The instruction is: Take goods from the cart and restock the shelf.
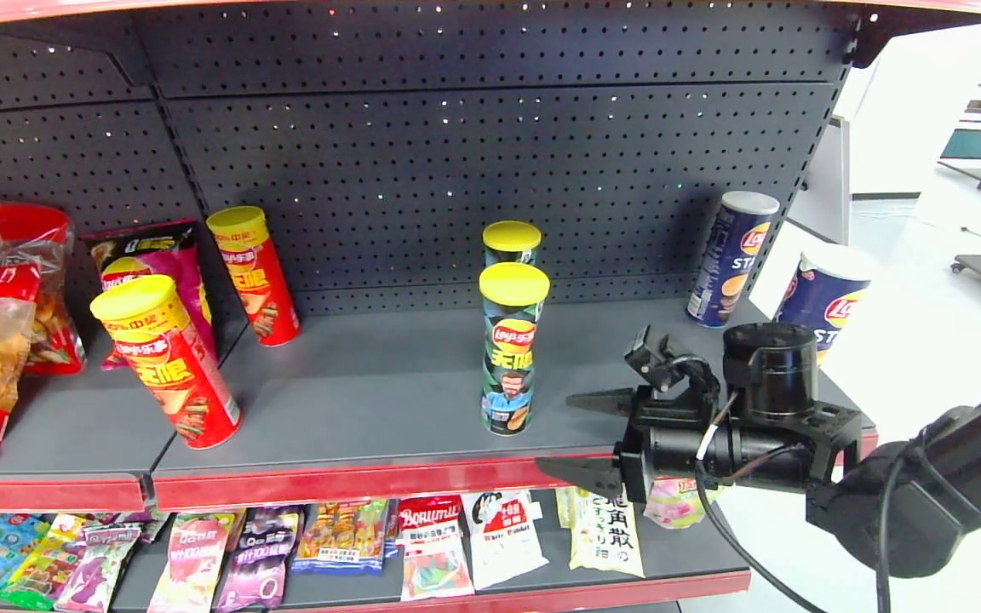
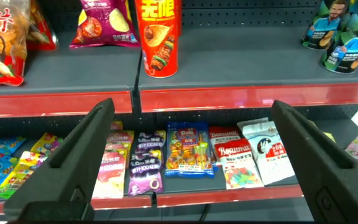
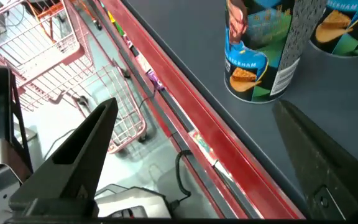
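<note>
Jaws of the right gripper (image 1: 557,432) stand wide apart and hold nothing. They point at the front green can (image 1: 513,349) from its right, close beside it but not touching. One finger is over the shelf (image 1: 388,375) board. The other hangs past the red front lip that runs just before the can.

The can stands upright near that lip, its long axis vertical. A second green can (image 1: 512,243) stands straight behind it. Two red cans (image 1: 171,375) are well to its left and two blue cans (image 1: 733,255) well to its right.

With the can already standing on the board and the jaws empty, I judge that the next item must come from the cart (image 3: 55,68). The cart's wire basket lies low, out beyond the lip from the green can, on the side away from the shelf's back wall. So the coming move turns on going away from the can and downward, not further in.

The left gripper (image 2: 192,104) also has its jaws apart and empty. It sits lower than the green can and to its left, facing the lip and the row of packets (image 2: 185,155) on the shelf beneath. Which arm is nearer the cart I cannot tell.
</note>
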`<state>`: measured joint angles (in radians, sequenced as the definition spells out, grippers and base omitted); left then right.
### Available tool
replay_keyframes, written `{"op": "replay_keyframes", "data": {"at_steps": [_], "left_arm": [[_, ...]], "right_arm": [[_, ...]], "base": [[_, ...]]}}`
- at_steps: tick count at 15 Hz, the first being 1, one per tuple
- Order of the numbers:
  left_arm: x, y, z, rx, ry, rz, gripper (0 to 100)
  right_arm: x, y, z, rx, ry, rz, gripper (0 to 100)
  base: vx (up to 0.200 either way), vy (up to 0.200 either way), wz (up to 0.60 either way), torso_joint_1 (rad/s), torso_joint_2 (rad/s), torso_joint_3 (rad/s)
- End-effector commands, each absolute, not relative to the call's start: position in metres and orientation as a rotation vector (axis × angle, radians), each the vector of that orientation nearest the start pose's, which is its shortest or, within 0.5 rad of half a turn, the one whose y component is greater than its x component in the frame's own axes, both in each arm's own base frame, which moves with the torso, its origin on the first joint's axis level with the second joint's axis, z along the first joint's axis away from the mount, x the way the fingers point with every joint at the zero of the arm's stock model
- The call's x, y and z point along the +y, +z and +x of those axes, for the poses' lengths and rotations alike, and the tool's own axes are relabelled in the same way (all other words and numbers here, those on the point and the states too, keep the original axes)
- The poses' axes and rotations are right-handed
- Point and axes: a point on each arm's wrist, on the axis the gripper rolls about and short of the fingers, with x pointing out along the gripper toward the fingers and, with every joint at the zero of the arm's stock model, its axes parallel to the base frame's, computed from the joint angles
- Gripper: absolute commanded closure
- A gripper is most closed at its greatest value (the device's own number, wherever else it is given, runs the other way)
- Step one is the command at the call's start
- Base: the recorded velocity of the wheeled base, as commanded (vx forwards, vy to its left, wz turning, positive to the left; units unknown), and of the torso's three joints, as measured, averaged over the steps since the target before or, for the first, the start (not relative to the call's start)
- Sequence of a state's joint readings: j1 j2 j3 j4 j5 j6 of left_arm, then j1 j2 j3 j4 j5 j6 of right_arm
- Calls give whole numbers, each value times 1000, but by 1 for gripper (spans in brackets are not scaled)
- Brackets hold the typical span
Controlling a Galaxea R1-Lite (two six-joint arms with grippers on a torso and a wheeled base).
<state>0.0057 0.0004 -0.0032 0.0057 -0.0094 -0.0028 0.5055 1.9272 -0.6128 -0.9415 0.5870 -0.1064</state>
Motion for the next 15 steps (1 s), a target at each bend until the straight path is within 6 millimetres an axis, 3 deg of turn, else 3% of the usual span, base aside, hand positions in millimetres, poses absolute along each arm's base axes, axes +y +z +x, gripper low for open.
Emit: {"op": "replay_keyframes", "data": {"at_steps": [1,5,9,15], "left_arm": [[0,76,-23,3,-3,-3,0],[0,76,-23,3,-3,-3,0],[0,76,-23,5,-3,-3,0],[0,76,-23,3,-3,-3,0]], "right_arm": [[159,105,268,295,1091,-86,0],[143,107,275,277,1097,-84,0],[146,94,273,307,1107,-118,0],[135,72,288,396,882,-140,0]], "base": [[0,0,0,0,0,0],[0,0,0,0,0,0],[0,0,0,0,0,0],[0,0,0,0,0,0]]}}
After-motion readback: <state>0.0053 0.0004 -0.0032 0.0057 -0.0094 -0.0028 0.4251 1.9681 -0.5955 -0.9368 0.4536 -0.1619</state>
